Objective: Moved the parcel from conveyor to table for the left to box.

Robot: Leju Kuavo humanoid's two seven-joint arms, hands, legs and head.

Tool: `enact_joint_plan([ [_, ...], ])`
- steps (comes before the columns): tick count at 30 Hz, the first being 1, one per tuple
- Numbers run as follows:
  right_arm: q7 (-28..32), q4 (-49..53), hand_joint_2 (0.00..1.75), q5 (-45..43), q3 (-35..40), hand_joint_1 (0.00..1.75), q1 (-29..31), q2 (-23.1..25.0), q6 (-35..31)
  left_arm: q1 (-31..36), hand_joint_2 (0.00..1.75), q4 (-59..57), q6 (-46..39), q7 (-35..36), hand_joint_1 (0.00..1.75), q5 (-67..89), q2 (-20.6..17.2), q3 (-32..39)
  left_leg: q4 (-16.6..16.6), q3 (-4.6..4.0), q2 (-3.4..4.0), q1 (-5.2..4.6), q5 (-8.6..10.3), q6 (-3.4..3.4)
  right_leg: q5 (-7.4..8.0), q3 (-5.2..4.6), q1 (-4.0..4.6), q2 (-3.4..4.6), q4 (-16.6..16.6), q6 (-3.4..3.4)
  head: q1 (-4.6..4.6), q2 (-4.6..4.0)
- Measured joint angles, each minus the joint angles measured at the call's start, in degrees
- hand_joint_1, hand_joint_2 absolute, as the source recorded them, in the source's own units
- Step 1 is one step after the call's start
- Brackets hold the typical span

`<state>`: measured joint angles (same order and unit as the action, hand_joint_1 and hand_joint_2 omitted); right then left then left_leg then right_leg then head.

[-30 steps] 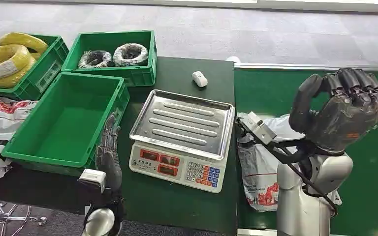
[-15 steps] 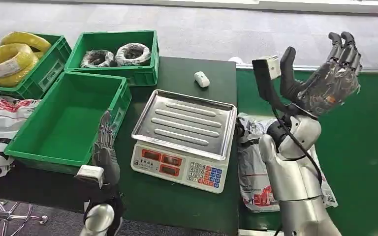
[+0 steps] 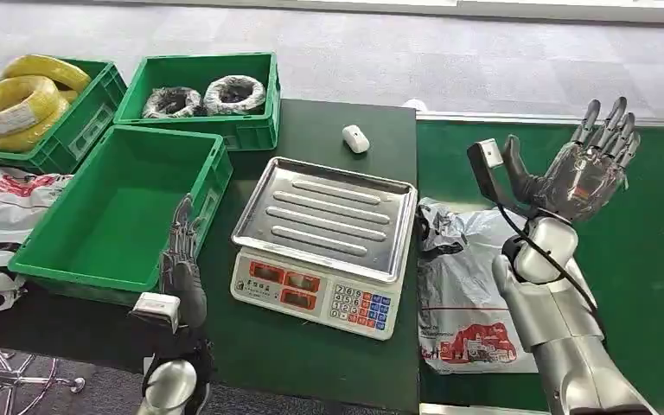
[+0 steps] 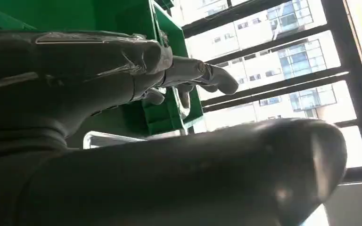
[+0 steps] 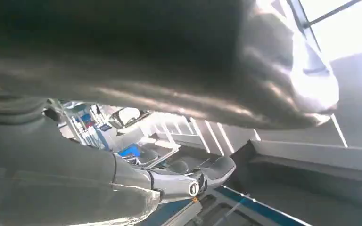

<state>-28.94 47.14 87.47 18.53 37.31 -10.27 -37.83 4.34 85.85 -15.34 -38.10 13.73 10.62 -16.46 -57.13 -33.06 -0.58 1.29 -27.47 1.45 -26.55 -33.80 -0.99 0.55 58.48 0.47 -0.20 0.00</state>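
Both robot hands point(image 3: 590, 164) spread, empty.

Right hand point(image 3: 586, 166) raised, fingers spread, holding nothing, left hand point(image 3: 181, 264) low, fingers straight, empty

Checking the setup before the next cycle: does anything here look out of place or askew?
The parcel lies crumpled on the green conveyor, its edge against the scale, and its near end stops a little short of the conveyor's front edge. The right hand is raised above it, fingers spread, holding nothing. Nothing looks spilled or damaged.
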Motion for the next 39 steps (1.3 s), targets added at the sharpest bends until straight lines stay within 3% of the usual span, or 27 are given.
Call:
enact_joint_plan([
  [4,0.0,-2.3,1.75,0.0,0.0,0.0,0.1,-0.3,0.5,0.0,0.0,0.0,0.1,0.0,0.0,0.1,0.0,0.1,0.0,-0.01,0.0,-0.01,0.0,0.0,0.0,0.0,0.0,0.0,0.0,0.0,-0.02,0.0],
  [7,1.5,-7.3,1.75,0.0,-2.0,0.0,1.8,-0.2,4.6,0.0,0.0,0.2,0.9,0.3,0.0,0.5,0.0,0.4,0.0,-0.02,-0.03,-0.02,0.0,-0.01,0.0,0.01,-0.02,0.0,0.0,0.0,-0.02,0.0],
  [10,9.5,-11.7,1.75,-2.1,-6.3,0.0,3.1,0.1,10.9,0.0,0.0,0.2,1.4,0.4,0.0,0.7,0.0,0.8,0.0,-0.03,-0.02,-0.03,0.01,-0.02,0.02,0.01,-0.04,0.0,0.0,0.03,-0.02,0.0],
  [12,19.1,-14.4,1.75,-8.4,-10.4,0.0,3.6,0.5,17.8,0.0,0.0,0.2,1.6,0.3,0.0,0.7,0.0,0.9,0.0,-0.03,-0.03,-0.03,0.01,-0.02,0.02,0.01,-0.04,0.0,0.0,0.03,0.0,0.0],
  [14,23.2,-16.6,1.75,-10.8,-13.4,0.0,3.8,0.9,22.6,0.0,0.0,0.2,1.7,0.2,0.0,0.7,0.0,1.1,0.0,-0.04,-0.03,-0.03,0.01,-0.02,0.02,0.0,-0.04,0.0,0.0,0.03,-0.02,0.0],
  [20,24.5,-22.1,1.75,-11.3,-16.9,0.0,5.1,1.0,31.4,-0.1,0.0,0.3,1.4,0.2,0.0,0.9,0.0,2.1,0.0,-0.07,0.01,-0.03,0.01,-0.02,0.02,-0.05,-0.04,0.0,0.0,0.03,-0.02,0.0],
  [39,25.0,-26.1,1.75,-11.2,-17.7,0.0,7.1,1.4,33.5,-0.3,0.0,0.7,1.2,0.2,0.0,0.9,0.0,3.1,0.0,-0.08,-0.01,-0.03,0.02,-0.03,0.02,-0.05,-0.04,0.0,0.0,0.03,-0.02,0.0],
])
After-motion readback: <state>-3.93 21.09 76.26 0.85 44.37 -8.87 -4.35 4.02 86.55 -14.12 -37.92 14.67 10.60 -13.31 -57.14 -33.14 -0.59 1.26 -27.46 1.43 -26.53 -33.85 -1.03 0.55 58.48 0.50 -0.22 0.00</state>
